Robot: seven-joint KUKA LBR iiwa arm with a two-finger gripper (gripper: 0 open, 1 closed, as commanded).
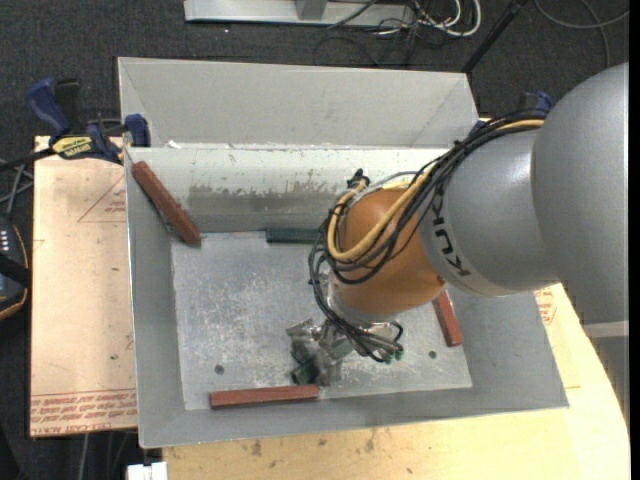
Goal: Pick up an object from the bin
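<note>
I am reaching into the grey metal bin, and my hand is hanging low over its floor, near the front wall. My orange wrist cover, with yellow and black cables looping around it, is hiding the upper part of the hand. Because of this I cannot tell how far the hand is open, nor whether it is having hold of anything.

A small dark green piece is lying on the floor right at the tip of my hand, on its front side and slightly toward the view's left. I cannot tell if the hand is touching it. Just in front of this piece, a long red-brown bar is lying flat along the front wall. On the view's right of my hand, near it, a shorter red-brown bar is lying on the floor, with its upper end going under my arm. Behind my hand, well apart, a dark green bar is lying at the foot of the back wall. Far toward the view's left and behind, a brown bar is leaning tilted in the back corner.
</note>
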